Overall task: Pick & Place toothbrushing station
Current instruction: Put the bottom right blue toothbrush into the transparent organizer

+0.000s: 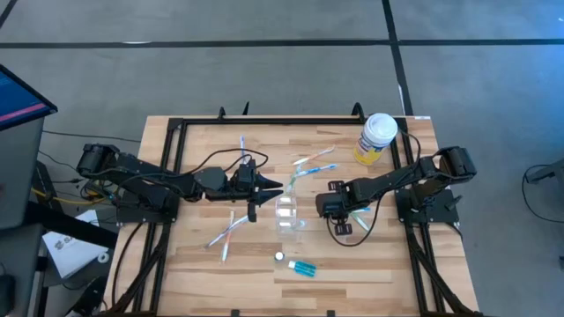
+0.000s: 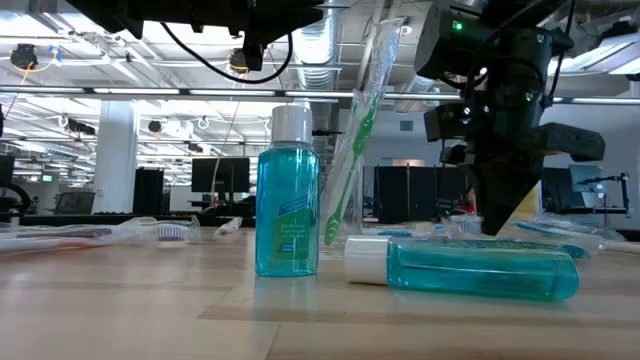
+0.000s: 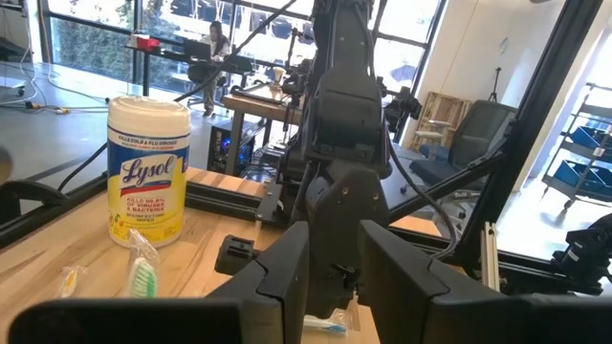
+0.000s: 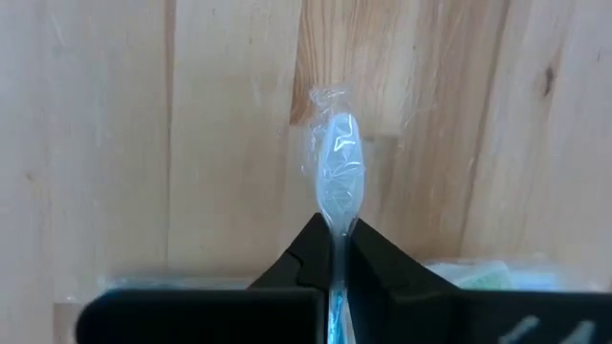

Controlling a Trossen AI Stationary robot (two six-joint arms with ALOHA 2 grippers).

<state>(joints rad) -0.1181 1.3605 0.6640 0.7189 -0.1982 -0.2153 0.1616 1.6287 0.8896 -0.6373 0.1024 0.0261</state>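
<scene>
The right gripper [image 4: 337, 250] was clamped on a plastic-wrapped blue toothbrush [image 4: 338, 172] over the wooden table [image 4: 115, 143]; the left gripper [image 3: 335, 263] apparently stood part-open, empty.

A yellow wipes canister [image 1: 376, 139] with a white lid stands upright on the wooden worktop [image 1: 185, 264], at the far corner beyond the right tool [image 1: 339, 210] and well apart from the left tool [image 1: 264, 187]. Its label reads Lysol. A black frame [image 1: 264, 119] runs along the worktop's far edge, just behind the canister. Grey floor [image 1: 264, 70] with dark lines lies past it. Far off beyond the left tool, a person [image 3: 219, 43] sits among desks by large windows.
</scene>
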